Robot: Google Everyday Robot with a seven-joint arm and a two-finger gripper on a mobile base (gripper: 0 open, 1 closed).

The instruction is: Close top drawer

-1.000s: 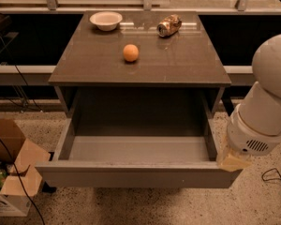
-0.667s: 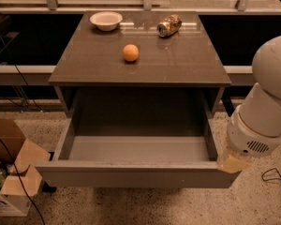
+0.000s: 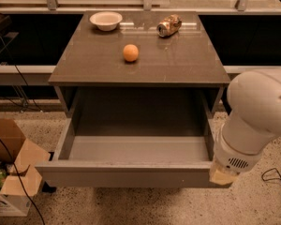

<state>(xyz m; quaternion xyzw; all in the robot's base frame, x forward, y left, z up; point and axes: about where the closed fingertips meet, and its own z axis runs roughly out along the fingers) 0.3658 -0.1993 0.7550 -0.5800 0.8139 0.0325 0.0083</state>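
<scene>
The top drawer (image 3: 131, 175) is pulled far out of the grey cabinet. It is a wide, deep grey box with a plain flat front panel, and its inside (image 3: 138, 146) is empty. My white arm (image 3: 257, 121) comes in from the right. My gripper (image 3: 222, 176) is at the arm's lower end, against the front right corner of the drawer's front panel. The arm's bulky white housing covers most of it.
On the tabletop (image 3: 178, 64) lie an orange (image 3: 130, 52), a white bowl (image 3: 106, 20) at the back left and a crushed can (image 3: 169, 25) at the back right. An open cardboard box (image 3: 11, 170) stands on the floor at the left. Cables (image 3: 271, 175) lie on the floor at the right.
</scene>
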